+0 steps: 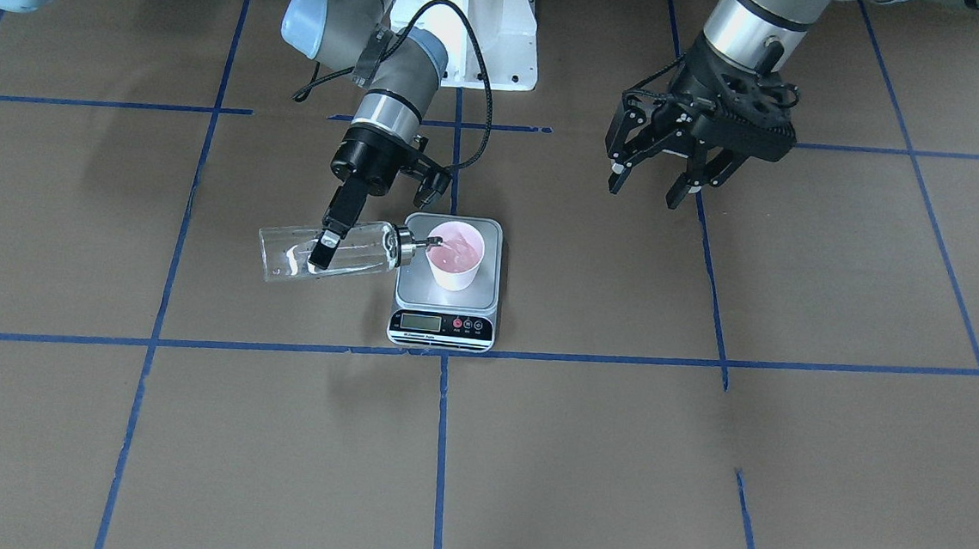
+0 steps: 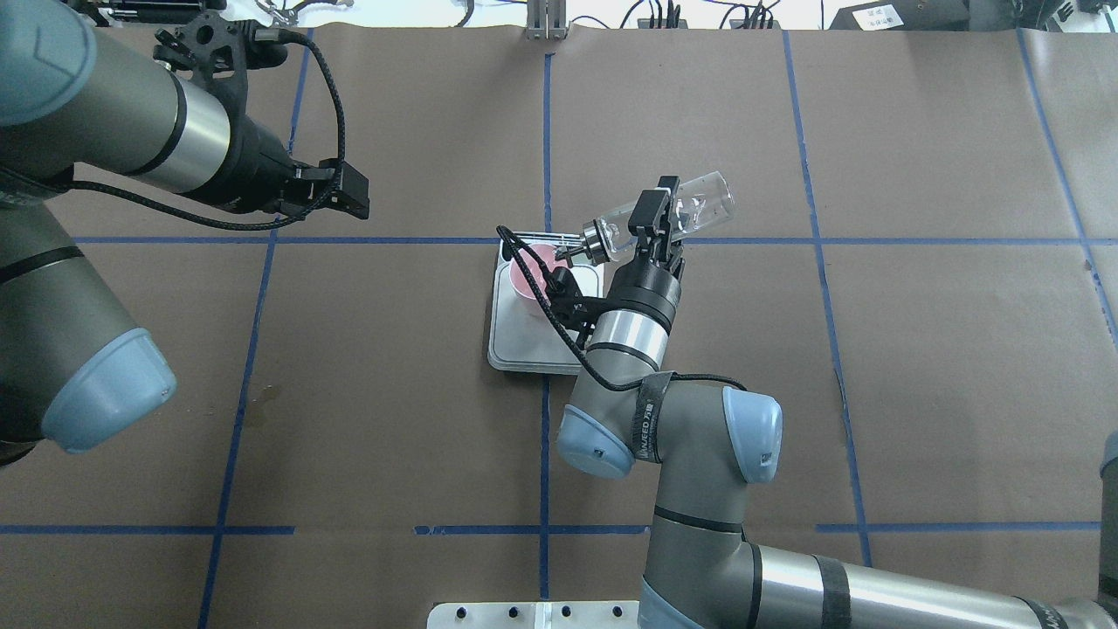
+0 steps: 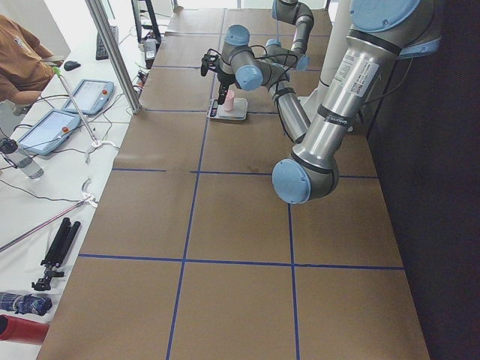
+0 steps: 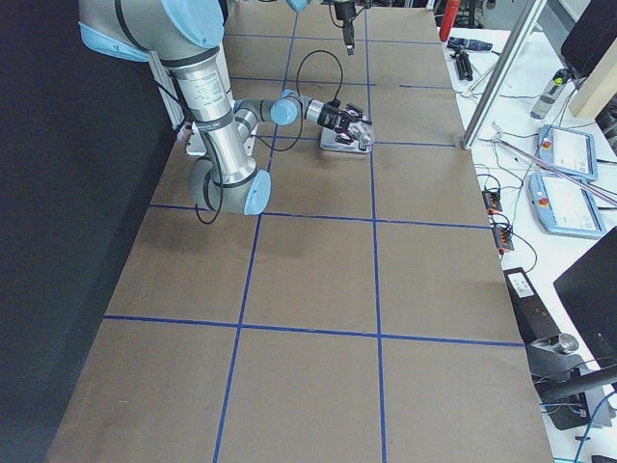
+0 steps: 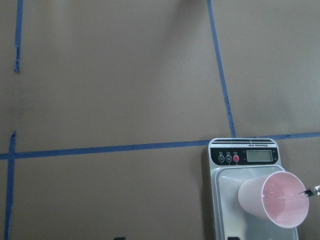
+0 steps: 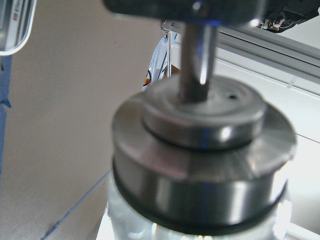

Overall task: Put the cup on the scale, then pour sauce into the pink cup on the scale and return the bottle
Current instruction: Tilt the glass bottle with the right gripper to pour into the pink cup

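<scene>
Close up, the bottle [image 6: 200, 150] is a blur; digits on the scale [image 1: 412, 291] are too small to read, one corner hidden under the right arm [image 2: 625, 337].

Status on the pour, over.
Right claw shut on bottle, tipped, spout over cup on scale. Left claw open, off to the side. Nothing blocking the pour.
</scene>
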`<state>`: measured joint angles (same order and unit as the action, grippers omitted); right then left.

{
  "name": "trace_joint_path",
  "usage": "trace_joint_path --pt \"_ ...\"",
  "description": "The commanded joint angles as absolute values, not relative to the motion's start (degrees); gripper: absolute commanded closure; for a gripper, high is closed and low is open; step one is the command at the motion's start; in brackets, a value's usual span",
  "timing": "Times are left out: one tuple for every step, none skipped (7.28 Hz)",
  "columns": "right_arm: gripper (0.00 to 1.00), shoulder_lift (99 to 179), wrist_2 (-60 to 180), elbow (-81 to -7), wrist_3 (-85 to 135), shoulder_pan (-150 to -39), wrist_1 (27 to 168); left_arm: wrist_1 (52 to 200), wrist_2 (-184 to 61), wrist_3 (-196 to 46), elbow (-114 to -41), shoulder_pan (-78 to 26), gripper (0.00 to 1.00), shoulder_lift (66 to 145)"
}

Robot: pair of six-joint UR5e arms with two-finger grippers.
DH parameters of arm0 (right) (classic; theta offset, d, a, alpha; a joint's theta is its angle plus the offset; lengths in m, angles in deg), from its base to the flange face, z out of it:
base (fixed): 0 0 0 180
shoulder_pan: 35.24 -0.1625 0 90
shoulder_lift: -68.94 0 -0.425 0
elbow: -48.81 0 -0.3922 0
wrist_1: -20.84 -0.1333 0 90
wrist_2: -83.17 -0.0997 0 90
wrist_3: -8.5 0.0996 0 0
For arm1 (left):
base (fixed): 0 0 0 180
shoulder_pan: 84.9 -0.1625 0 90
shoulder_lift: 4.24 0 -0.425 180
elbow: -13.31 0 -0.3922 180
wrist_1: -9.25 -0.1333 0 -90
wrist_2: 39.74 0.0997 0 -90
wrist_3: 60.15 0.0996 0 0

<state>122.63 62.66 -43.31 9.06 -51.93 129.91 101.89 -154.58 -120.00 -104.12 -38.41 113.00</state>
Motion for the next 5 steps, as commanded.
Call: trace_joint_path --pt "1.0 122.5 62.8 -43.5 6.5 -52.3 129.8 101.9 -156.4 -120.0 -103.9 -38.4 0.26 112.9" --pt "1.0 122.6 62.8 -43.5 6.1 -52.4 129.9 102.0 -156.5 -120.0 -103.9 -38.4 0.26 112.9" --pt "1.0 122.3 62.8 -43.5 5.5 -52.4 129.8 102.0 -156.5 -120.0 -103.8 -38.4 0.26 112.9" --pt "1.0 122.2 62.8 -43.9 3.9 -52.6 129.7 102.2 -156.5 -120.0 -103.8 -38.5 0.26 112.9" --pt "1.0 121.9 62.7 -44.3 4.1 -52.8 129.2 102.2 -156.5 -120.0 -103.8 -38.5 0.26 112.9"
